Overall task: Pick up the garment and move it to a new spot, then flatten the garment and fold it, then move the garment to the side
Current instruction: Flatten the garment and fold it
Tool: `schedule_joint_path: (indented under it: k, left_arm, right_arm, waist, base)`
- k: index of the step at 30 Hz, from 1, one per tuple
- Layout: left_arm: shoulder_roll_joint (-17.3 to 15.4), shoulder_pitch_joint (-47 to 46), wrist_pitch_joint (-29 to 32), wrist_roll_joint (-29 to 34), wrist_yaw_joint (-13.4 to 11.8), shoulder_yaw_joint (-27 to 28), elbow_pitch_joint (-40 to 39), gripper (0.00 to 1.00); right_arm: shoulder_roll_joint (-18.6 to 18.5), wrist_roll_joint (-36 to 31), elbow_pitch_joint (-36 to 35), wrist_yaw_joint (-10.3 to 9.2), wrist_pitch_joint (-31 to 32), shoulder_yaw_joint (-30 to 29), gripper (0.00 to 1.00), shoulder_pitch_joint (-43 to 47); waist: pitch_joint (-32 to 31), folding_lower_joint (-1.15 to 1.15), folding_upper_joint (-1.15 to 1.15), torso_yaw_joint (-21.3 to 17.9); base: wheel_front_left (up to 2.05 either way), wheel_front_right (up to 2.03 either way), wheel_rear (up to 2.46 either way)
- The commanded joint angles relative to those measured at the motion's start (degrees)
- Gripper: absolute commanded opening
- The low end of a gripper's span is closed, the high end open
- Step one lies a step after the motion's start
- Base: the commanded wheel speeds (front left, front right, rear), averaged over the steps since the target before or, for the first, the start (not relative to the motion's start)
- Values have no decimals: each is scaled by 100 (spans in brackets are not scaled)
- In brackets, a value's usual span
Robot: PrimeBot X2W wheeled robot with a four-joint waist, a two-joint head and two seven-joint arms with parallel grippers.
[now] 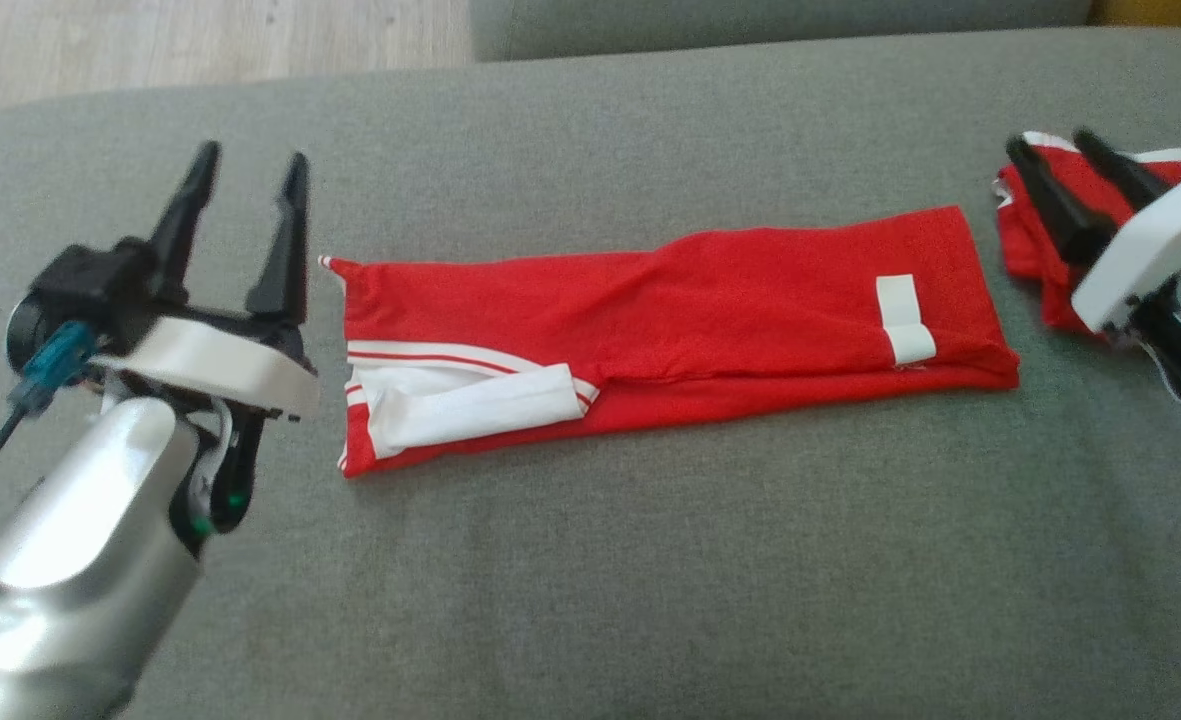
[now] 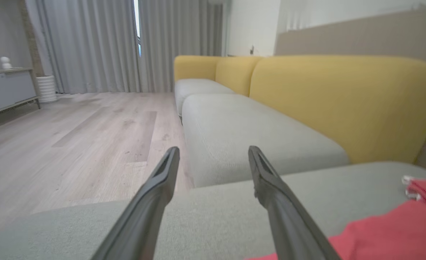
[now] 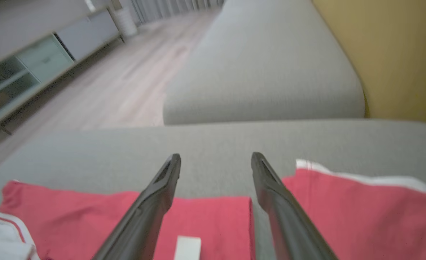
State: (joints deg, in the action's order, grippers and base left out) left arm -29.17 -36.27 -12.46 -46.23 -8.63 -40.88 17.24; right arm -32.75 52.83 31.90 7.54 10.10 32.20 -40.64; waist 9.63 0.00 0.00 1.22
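Observation:
The garment (image 1: pixel 670 330) is red with white trim, folded into a long flat strip across the middle of the grey sofa cushion (image 1: pixel 650 560). My left gripper (image 1: pixel 250 158) hovers just off its left end, open and holding nothing. In the left wrist view the left gripper (image 2: pixel 213 150) points past the cushion edge, with the garment (image 2: pixel 378 234) at lower right. My right gripper (image 1: pixel 1048 142) is beyond the strip's right end, open and holding nothing. In the right wrist view the right gripper (image 3: pixel 216 156) stands above the garment (image 3: pixel 205 216).
A second red and white cloth (image 1: pixel 1030 240) lies bunched at the far right, partly behind my right gripper, and appears as the red cloth (image 3: pixel 360 209) in the right wrist view. Beyond are a grey seat (image 2: pixel 249 133), yellow backrests (image 2: pixel 335 97) and wooden floor (image 2: pixel 75 137).

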Motion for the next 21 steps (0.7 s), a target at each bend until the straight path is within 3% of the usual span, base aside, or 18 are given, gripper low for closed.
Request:
schedule_joint_path:
  k: [1,4,9,14,21]
  left_arm:
    - [-145,-22,-89,-63,-65,357,-149,100]
    - [71,277,-236,-85,-203,819,-388,100]
    - [504,1047,-251,586,-251,1674,-1000,100]
    - [1009,1915,-252,1246,13,2185,-1198,100]
    - [1680,2600,-253,1945,491,2737,-1038,100]
  right_arm:
    - [-17,-48,-207,-5,-159,-66,100,-125]
    - [185,-276,-467,-5,-789,-271,100,21]
    - [859,-808,-689,-5,-1685,-756,100,468]
    - [1657,-1640,-779,-5,-2235,-1196,100,1117]
    - [2703,-2724,-789,-5,-2474,-1965,100,2118]
  waist:
    - [-73,0,0,-10]
    - [-170,0,0,-4]
    - [-260,0,0,13]
    - [-354,0,0,18]
    - [-387,0,0,22]
  base:
    - [0,0,0]
    - [0,0,0]
    - [0,0,0]
    - [0,0,0]
    - [0,0,0]
